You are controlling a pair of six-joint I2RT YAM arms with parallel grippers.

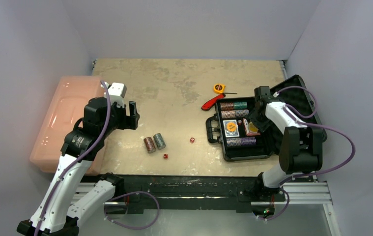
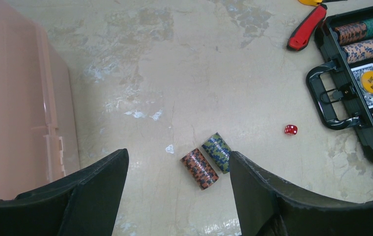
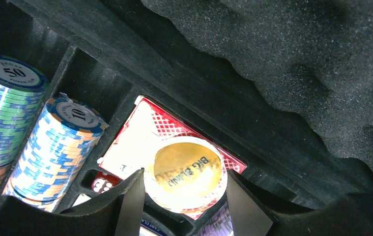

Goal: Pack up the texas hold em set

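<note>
I'm using the black case (image 1: 245, 153) as my reference. It lies open by the table's (image 1: 174, 78) right edge, handle (image 1: 211, 129) pointing left.

Farthest left of the case is the pink bin (image 1: 64, 118), running along the table's left edge. The left gripper (image 1: 131, 115) hovers on the bin's case-side, jaws spread wide and holding nothing. From its wrist cam (image 2: 178, 162) I look down on open tabletop.

Well left of the case, the brown chip roll (image 1: 149, 144) and the green chip roll (image 1: 159, 141) lie on their sides, a small gap between them, with bare surface all around. One red die (image 1: 192, 140) sits between the rolls and the handle. The second die (image 1: 165, 156) lies just nearer the front edge than the rolls.

Off the case's far-left corner are the red-handled tool (image 1: 210, 103), nearly against the case wall, and the yellow tape measure (image 1: 218, 88) just beyond it.

The right gripper (image 3: 184, 177) is down inside the case, clamped on the clear disc (image 3: 185, 169) marked BIG BLIND, right over the red card deck (image 3: 125, 150). The foam lid (image 3: 297, 59) stands open on the case's right side and looms close, so it's tight in there.
</note>
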